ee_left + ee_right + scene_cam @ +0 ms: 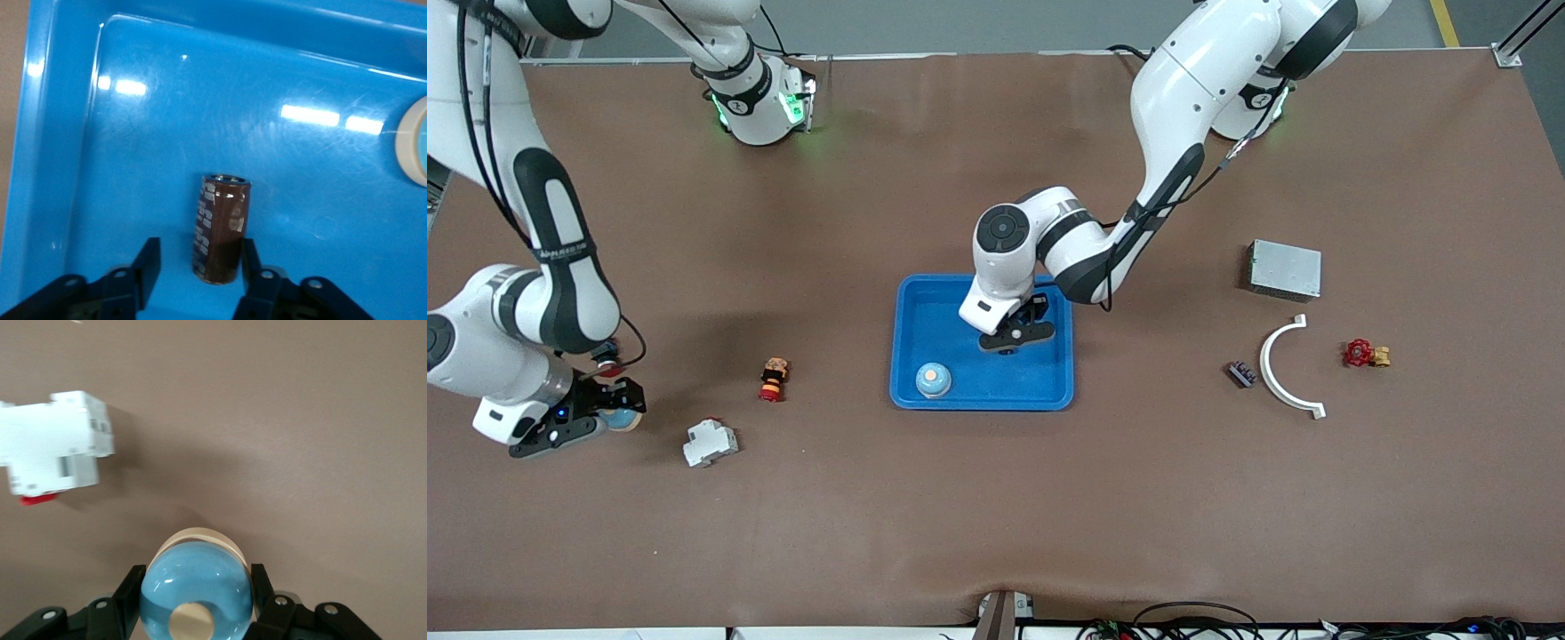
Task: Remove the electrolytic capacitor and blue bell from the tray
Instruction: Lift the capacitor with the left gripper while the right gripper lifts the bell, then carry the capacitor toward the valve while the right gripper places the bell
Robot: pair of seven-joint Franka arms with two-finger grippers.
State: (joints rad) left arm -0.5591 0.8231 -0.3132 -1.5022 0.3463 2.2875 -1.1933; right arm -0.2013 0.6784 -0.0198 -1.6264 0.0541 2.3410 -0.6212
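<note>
Left wrist view: my left gripper (pixel 197 267) straddles the electrolytic capacitor (pixel 221 228) in the tray (pixel 60 133), fingers not yet pinching it (one bell (pixel 932 380) also there). Right gripper (pixel 197 603) clenches a blue bell (pixel 197 587) over bare table. Next: finish closing, lift.

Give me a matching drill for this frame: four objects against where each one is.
1 capacitor
2 bell
3 grey box
4 white breaker

A gripped by the right end effector
B toward the left arm's end of the table
C between the left end effector's open fingers
D toward the right arm's end of the table

Pairs: 1-C, 2-A, 3-B, 4-D
</note>
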